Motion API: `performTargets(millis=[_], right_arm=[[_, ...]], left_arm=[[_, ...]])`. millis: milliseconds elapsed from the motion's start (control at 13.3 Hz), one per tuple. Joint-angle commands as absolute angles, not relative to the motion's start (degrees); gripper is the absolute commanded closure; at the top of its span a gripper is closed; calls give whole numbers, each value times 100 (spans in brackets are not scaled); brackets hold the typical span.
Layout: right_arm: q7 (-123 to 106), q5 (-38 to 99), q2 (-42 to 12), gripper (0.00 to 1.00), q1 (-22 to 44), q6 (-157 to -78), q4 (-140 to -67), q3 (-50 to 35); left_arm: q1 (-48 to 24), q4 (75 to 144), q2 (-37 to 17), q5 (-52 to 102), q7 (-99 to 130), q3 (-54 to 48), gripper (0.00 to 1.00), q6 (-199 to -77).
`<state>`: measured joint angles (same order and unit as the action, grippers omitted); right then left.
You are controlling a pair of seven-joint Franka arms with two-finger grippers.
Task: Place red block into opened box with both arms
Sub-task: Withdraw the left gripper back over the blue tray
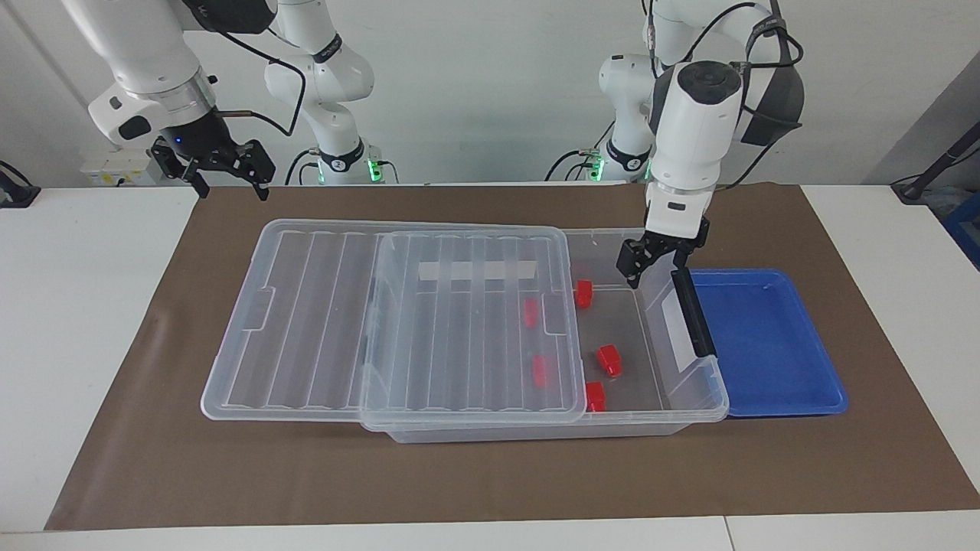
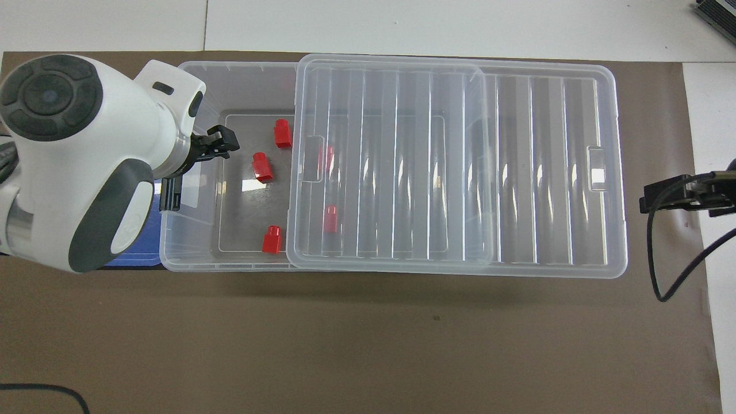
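Observation:
The opened box lies along the brown mat, its ribbed clear lid slid toward the right arm's end. Several red blocks lie on its floor. Three are in the uncovered part, and others show through the lid. My left gripper hangs open and empty over the uncovered end, above the blocks. My right gripper waits open and empty in the air over the mat's edge at the right arm's end.
A blue tray sits against the box at the left arm's end, next to the box's black end handle. The slid lid overhangs the box's other end. White table surrounds the brown mat.

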<state>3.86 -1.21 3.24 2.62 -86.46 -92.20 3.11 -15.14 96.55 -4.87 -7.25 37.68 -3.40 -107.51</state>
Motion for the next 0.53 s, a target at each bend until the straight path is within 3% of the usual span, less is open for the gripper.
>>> performTargets(millis=[0,450], right_arm=[[431,-62,369,0,193,-8622,-9246,264],[439,-62,369,0,193,-8622,-9246,264]], left_arm=[[-1004,9738,-176,-389,2982,-334,0,-10547],[-273,9782,-88,-352,1602,-334,0,-10459]])
